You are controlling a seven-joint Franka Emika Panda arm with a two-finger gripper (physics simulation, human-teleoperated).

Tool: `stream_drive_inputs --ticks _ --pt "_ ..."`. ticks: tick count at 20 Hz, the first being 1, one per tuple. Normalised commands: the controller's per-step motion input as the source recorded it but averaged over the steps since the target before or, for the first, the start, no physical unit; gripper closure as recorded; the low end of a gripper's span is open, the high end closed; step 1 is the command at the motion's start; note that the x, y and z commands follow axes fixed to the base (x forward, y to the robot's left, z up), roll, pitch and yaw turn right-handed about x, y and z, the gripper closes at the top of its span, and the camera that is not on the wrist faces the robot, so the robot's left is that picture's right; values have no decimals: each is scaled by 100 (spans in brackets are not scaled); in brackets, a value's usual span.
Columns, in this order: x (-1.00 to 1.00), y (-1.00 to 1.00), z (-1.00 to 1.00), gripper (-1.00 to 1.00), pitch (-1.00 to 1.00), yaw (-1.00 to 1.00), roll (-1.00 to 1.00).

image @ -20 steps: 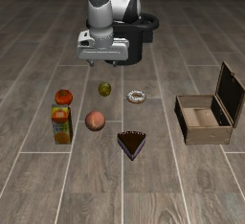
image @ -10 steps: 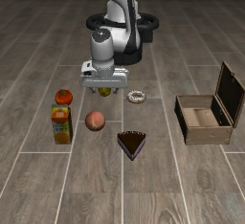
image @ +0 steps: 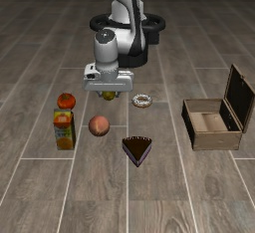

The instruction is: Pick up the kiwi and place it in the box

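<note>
Exterior view: pincer (image: 108, 90) down on the kiwi (image: 107, 95), lift not begun

Shows the pincer low over the wood-plank floor (image: 199, 202), set right on top of the kiwi, with only a sliver of the green-brown fruit peeking out beneath the hand. Cannot tell whether open or clamped from this angle. Places the kiwi on the floor, just beside the small ring-shaped donut (image: 142, 101) and well apart from the open wooden box (image: 211, 140) at the exterior view's right.

By way of progress: approach and descent apparently done. Left to do, judging by the layout: securing the grasp, raising the fruit, carrying it across to the box and letting go inside. Nothing in the box so far, lid (image: 239, 91) standing up at its right side.

Against the frame a second back: then high above the floor with the kiwi in plain sight, now dropped onto it. Against the frame half a second back: no visible change in arm or fruit, possibly a pause for the grasp. Same places throughout for the tomato (image: 66, 101), juice carton (image: 64, 129), peach (image: 99, 125) and chocolate cake slice (image: 136, 149).
</note>
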Motion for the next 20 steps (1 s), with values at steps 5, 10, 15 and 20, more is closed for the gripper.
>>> stream_drive_inputs --ticks 5,10,15,20 --pt "0 0 60 100 0 0 0" --pt "0 0 100 100 0 0 0" --pt "0 40 60 100 0 0 0" --pt "0 100 0 100 0 0 0"
